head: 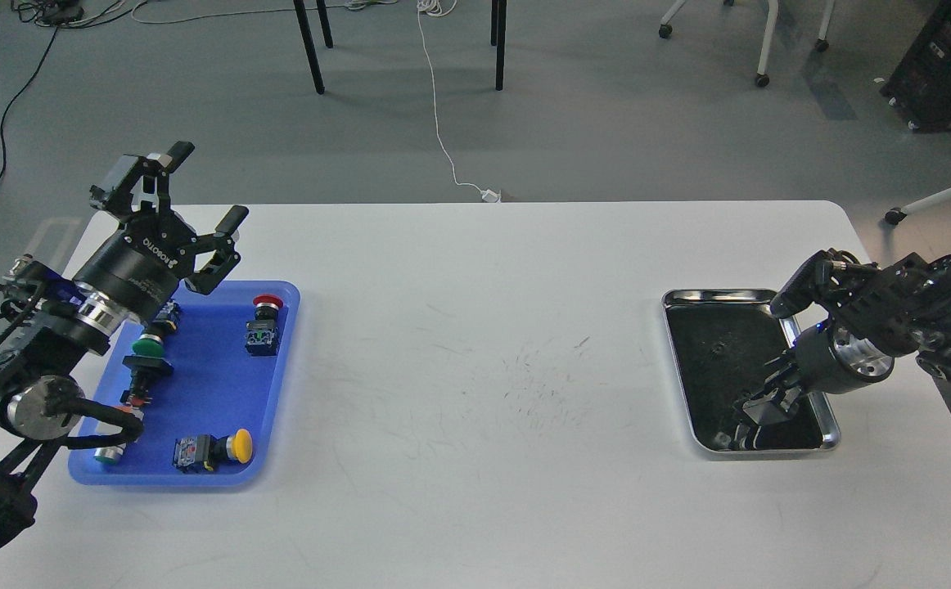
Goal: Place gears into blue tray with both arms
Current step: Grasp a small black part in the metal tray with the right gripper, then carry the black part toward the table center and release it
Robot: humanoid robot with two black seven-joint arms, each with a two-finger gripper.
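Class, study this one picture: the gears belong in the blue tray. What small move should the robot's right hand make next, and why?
Probably close the right hand on a gear. It already reaches down into the shiny steel tray with the dark inside, fingertips near the floor, while the open left hand hovers over the shallow bright blue plastic tray. Whether a gear lies between the fingers cannot be told.

Robotics lab or test room. White tabletop (475, 343) scuffed with dark scratch marks, standing on grey floor (574, 123). Loose cables (1, 123) trail over the floor at left, a white cord (436, 114) runs to a plug by the tabletop's far edge. Black table legs (308, 45) and white caster chair bases (762, 49) behind, black equipment case (946, 65) top right. Industrial push-button switches (263, 325) laid out in a blue tray (283, 343), steel tray (831, 429) at right
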